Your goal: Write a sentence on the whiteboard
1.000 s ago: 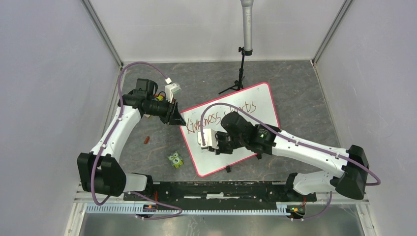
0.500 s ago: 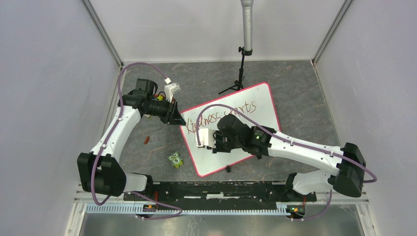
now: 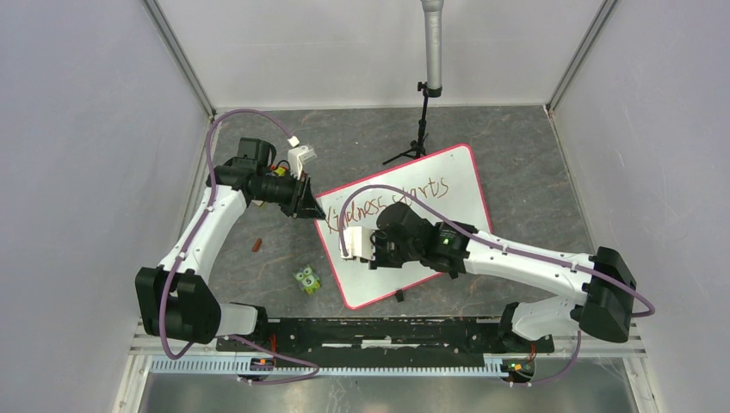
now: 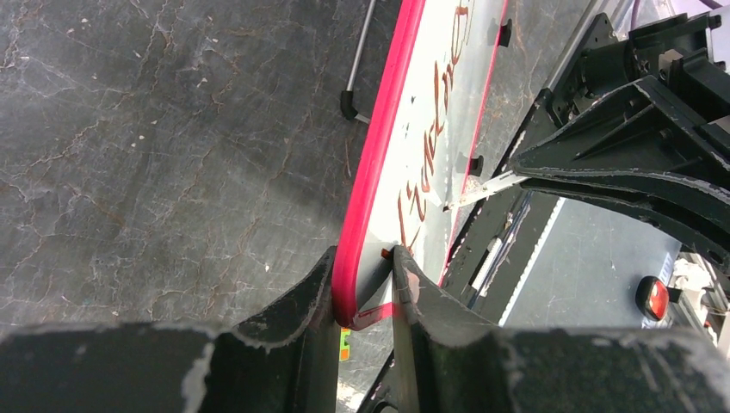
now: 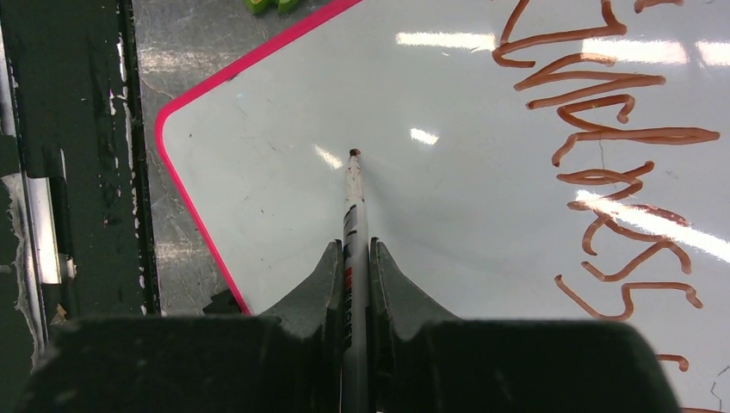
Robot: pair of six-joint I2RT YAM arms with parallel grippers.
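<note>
The whiteboard (image 3: 452, 194) lies tilted on the table, with a red-pink frame. One line of the sentence (image 3: 389, 203), brownish-red script reading "Kindness starts", runs along its upper part. My left gripper (image 3: 312, 209) is shut on the board's left corner; the left wrist view shows its fingers (image 4: 361, 275) clamping the pink edge (image 4: 377, 146). My right gripper (image 3: 355, 249) hovers over the board's lower left area, shut on a marker (image 5: 354, 215). The marker tip (image 5: 354, 153) is at or just above blank board (image 5: 448, 215), below the writing (image 5: 620, 138).
A green owl toy (image 3: 306, 280) and a small red cap (image 3: 256, 245) lie on the table left of the board. A black tripod stand (image 3: 419, 133) stands behind the board. The black rail (image 3: 379, 331) runs along the near edge.
My right gripper has moved a little down toward the board with the marker. The left arm and the board have not moved.
</note>
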